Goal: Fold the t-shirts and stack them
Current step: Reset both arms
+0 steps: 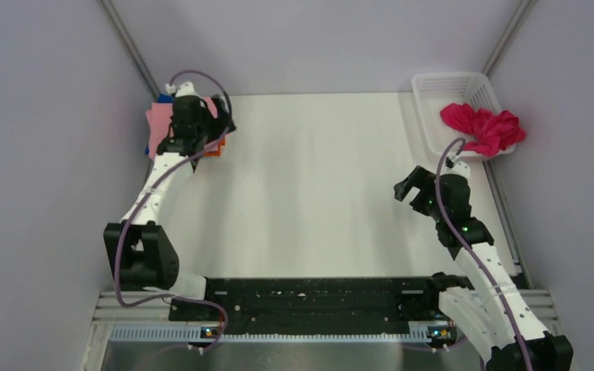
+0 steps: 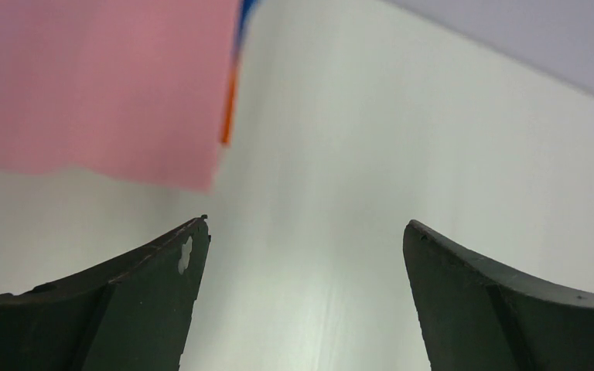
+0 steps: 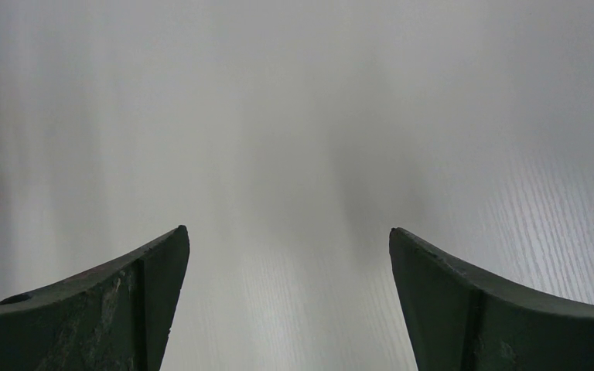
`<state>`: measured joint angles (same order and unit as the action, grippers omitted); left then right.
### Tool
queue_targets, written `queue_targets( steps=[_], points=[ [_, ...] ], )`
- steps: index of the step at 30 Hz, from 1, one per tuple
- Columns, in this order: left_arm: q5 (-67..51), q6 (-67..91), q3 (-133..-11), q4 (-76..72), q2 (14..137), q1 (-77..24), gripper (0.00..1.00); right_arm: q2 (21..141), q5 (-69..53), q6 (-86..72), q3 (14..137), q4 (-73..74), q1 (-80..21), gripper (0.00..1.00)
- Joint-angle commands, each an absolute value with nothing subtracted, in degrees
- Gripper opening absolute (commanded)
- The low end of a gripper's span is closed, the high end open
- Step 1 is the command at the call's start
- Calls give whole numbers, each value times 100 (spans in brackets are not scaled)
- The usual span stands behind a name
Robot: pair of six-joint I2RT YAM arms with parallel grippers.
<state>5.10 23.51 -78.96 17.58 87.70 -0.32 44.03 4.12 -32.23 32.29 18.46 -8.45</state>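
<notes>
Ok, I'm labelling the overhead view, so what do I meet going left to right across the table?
Folded light pink cloth t-shirt → open black two-finger right gripper → crumpled magenta cloth t-shirt, spilling over the edge of the white plastic lattice basket.

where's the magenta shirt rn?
Top view, far right corner: magenta shirt lies bunched in the white basket, spilling over its right rim, beyond the right gripper.

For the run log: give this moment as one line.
left claw: open, by stack | right claw: open, empty | pink shirt: tops stack | magenta shirt: crumpled, in basket
</notes>
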Motion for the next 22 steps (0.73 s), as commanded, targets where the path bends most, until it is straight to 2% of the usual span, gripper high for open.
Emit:
queue_targets(
  steps=[1,5,9,22],
  points=[
    [288,2707,-6328,629,7588,-1071,99,4046,288,-3367,3101,1954,-808,99],
    [448,2915,-4655,-434,6799,-1820,99,3727,142,-3464,2788,1929,-807,99],
    [305,3266,-3680,-953,6273,-1988,99,3514,157,-3514,2520,1863,-811,99],
    [660,2946,-3660,-278,5784,-2012,99,3228,499,-3454,2360,1833,-809,99]
  ],
)
